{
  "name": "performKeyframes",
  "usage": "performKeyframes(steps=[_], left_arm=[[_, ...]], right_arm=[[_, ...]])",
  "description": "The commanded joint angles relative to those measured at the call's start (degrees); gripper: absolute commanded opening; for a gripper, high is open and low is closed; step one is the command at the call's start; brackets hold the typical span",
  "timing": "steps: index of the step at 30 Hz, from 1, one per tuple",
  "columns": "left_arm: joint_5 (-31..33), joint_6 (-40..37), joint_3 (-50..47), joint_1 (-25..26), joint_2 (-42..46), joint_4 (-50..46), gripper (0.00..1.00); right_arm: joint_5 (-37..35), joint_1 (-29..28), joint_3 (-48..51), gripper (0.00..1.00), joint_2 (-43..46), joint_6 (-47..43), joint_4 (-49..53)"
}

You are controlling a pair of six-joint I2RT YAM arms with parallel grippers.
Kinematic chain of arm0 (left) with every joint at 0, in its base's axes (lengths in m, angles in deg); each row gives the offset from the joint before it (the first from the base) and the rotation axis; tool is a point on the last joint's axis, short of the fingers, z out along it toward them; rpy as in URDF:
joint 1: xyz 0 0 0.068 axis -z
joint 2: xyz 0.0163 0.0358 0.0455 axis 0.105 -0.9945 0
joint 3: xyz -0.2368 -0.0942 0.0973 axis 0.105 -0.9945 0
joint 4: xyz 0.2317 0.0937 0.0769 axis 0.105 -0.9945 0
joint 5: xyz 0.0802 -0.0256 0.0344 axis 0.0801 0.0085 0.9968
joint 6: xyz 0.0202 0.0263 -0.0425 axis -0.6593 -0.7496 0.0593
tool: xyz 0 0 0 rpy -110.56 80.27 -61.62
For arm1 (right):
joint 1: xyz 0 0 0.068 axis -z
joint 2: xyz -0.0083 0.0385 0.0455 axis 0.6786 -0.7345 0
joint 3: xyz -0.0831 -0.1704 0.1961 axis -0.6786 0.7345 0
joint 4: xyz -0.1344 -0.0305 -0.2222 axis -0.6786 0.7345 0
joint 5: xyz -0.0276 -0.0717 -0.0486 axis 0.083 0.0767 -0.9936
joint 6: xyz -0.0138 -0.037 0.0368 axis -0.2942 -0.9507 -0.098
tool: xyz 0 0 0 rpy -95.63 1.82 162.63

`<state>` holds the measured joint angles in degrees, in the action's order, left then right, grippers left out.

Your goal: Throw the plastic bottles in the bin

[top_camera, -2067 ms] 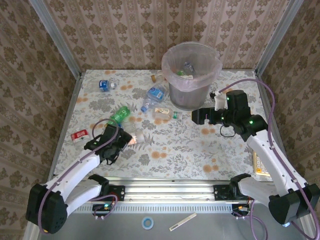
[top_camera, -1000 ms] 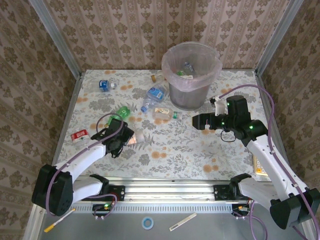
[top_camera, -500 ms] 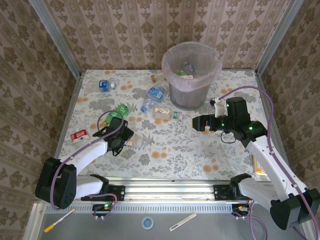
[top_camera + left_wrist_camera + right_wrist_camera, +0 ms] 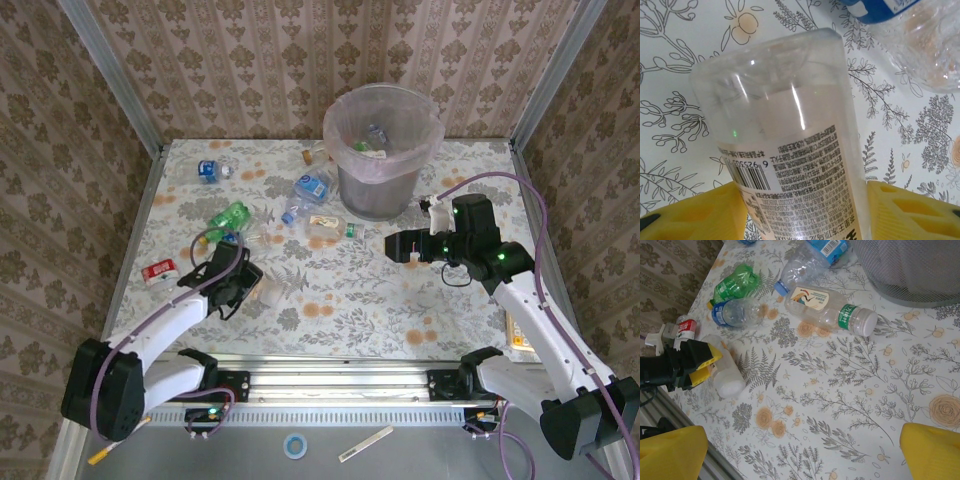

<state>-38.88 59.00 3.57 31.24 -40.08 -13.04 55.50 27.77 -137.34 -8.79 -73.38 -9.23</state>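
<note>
**A:** Which bottle is it working on, and where is that bottle?

**B:** It is the clear bottle (image 4: pixel 785 130) with the white printed label. It lies on its side on the near-left part of the desk (image 4: pixel 400 300), well apart from the bin (image 4: pixel 372 198), which stands at the far side, right of centre.

**A:** What has just changed?

**B:** A second ago the left hand (image 4: pixel 243 284) stood wide, with the bottle only in front of it. Now its yellow fingers (image 4: pixel 700 210) have come in and lie against both flanks of the bottle. I read that as clamped on it, though the bottle still rests on the desk.

**A:** What does that mean for the task?

**B:** The pick looks nearly made, so the lift and the carry to the bin should come next. There is plenty left to do. A white-capped bottle (image 4: pixel 827 310) and a blue-labelled bottle (image 4: pixel 312 187) lie between this bottle and the bin. A few bottles already sit inside the bag.

**A:** How are the arms posed?

**B:** The left arm reaches low over the desk with its wrist dipped to the bottle. The right arm is bent up, and the right hand (image 4: pixel 398 244) hangs in the air near the bin, pointing left. Its fingers are wide apart and hold nothing.
</note>
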Motion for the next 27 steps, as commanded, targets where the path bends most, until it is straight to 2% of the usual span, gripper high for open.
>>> performKeyframes(steps=[1,10,12,22,27], left_arm=[[-0.4,-2.7,-1.2,0.6,1.9,-1.2,0.58],[-1.8,-3.5,-3.1,0.6,-0.3,1.5,0.62],[-1.7,-3.9,-2.8,2.5,-1.1,2.1,0.62],[-2.7,-6.3,-3.1,3.7,-2.0,5.2,0.72],[-3.2,-7.5,-3.7,3.8,-1.1,6.3,0.67]], right_arm=[[1.3,-0.5,0.7,1.0,0.5,-0.4,-1.0],[1.6,-0.5,0.8,1.0,0.5,-0.6,-0.8],[1.7,-0.4,0.8,1.0,0.4,-0.6,-0.7],[1.8,-0.4,0.9,1.0,0.5,-0.9,-0.5],[2.0,-0.4,0.9,1.0,0.6,-0.8,-0.5]])
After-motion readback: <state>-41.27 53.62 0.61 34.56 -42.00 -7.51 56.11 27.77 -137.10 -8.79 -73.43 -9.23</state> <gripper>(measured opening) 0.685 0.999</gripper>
